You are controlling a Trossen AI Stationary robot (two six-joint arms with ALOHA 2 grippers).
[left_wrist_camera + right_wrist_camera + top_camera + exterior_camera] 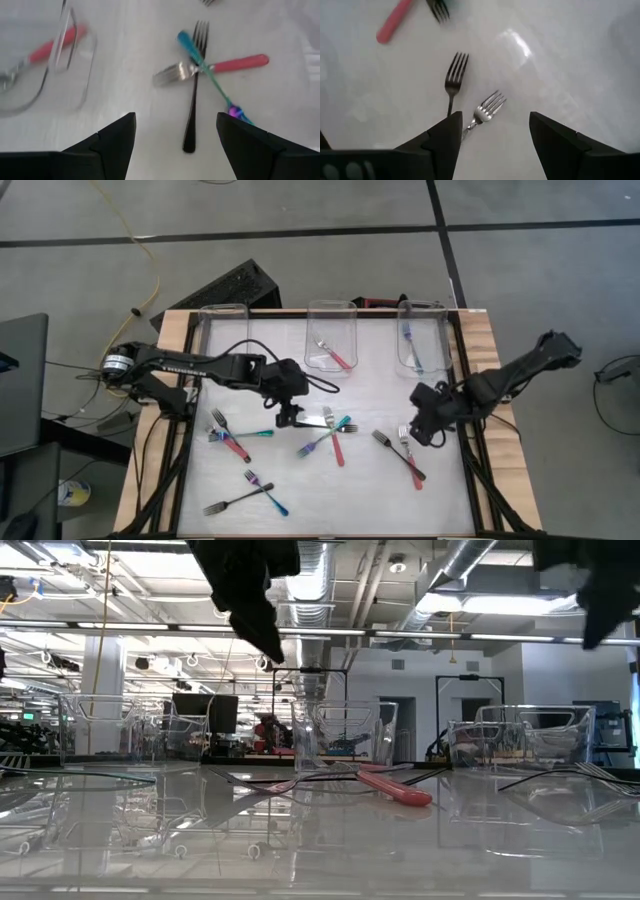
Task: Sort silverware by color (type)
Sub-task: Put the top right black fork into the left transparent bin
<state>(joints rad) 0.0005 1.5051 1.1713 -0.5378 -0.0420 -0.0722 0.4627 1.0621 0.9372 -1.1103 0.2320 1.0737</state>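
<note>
Both robot hands hang over the white surface (pixel 300 480), fingers spread wide and holding nothing. The left hand (pixel 288 418) is over the middle, and the right hand (pixel 420 435) is over the right side, close to the right edge.

Three clear bins stand in a row along the far edge. The left bin (pixel 222 340) looks like it has nothing in it. The middle bin (pixel 331 335) holds one red-handled fork (pixel 334 356). The right bin (pixel 422 335) holds one blue-handled fork (pixel 412 346).

All the other forks lie loose on the surface, in little piles. Right by the left hand, in the middle, a dark fork (pixel 192 100), a pink-handled fork (pixel 220 66) and a teal-handled fork (pixel 210 80) cross over each other. Under the right hand, a dark grey fork (pixel 454 80) lies just beside a shiny silver-tined fork (pixel 487 107); from above, that one has a red handle. Near the left edge, a red fork and a teal fork (pixel 235 437) cross in a pile. Near the front edge, a dark fork (pixel 228 502) crosses a blue-handled fork (pixel 268 492).

The forks are small with metal tines. Some have red or pink handles, some teal or blue, and some are dark grey all over.
</note>
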